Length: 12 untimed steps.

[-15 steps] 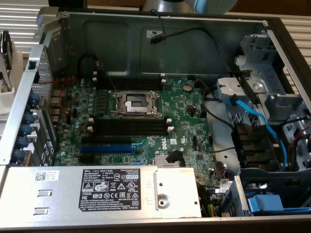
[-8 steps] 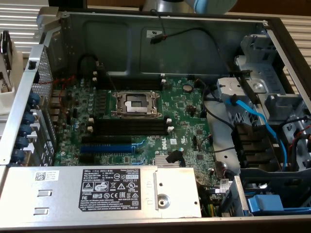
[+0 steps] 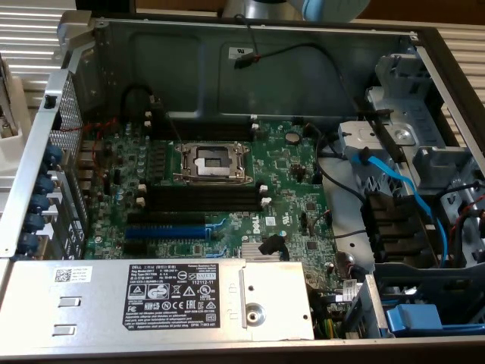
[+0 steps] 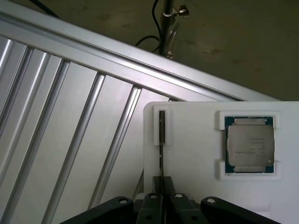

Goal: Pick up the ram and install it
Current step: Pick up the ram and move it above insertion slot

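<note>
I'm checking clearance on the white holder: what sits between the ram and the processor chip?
Nothing. In the wrist view, only a bare stretch of the white holder separates the ram from the processor chip.

In the exterior view, the circuit board [image 3: 295,174] lies flat inside the open computer case [image 3: 189,68], with the processor socket [image 3: 211,161] near its middle. The long slots [image 3: 201,199] lie just at six o'clock of the socket. The power supply box [image 3: 98,299] sits further out at seven o'clock, and the drive cage [image 3: 413,129] at three o'clock. In the wrist view, a tray [image 4: 196,140] rests on the ribbed counter [image 4: 70,140]. The ram [image 4: 161,140] stands on edge in the tray's slot (the end effector [image 4: 162,186] pinches it from both sides). The processor chip [image 4: 250,145] lies in a recess beside it, apart.
</note>
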Each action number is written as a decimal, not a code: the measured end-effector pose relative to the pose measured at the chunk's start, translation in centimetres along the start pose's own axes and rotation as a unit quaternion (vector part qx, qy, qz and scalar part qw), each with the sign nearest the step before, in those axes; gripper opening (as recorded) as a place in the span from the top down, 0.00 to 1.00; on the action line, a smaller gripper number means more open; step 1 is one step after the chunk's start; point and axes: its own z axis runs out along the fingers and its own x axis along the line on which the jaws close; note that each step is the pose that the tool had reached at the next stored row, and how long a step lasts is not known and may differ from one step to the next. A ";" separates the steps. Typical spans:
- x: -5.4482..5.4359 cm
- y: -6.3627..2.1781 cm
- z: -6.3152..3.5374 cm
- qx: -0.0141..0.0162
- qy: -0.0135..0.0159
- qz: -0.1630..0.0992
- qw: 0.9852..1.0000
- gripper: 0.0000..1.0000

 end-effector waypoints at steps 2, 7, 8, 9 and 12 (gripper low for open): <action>0.0 0.00 0.00 0.000 0.000 0.000 1.000 0.88; 0.0 0.00 0.00 0.000 0.000 0.000 1.000 0.88; 0.0 0.00 -0.01 0.000 0.000 0.000 1.000 0.88; 0.0 0.00 -0.09 0.000 0.000 0.000 1.000 0.88; 0.0 0.02 -0.60 0.000 0.001 0.000 1.000 0.88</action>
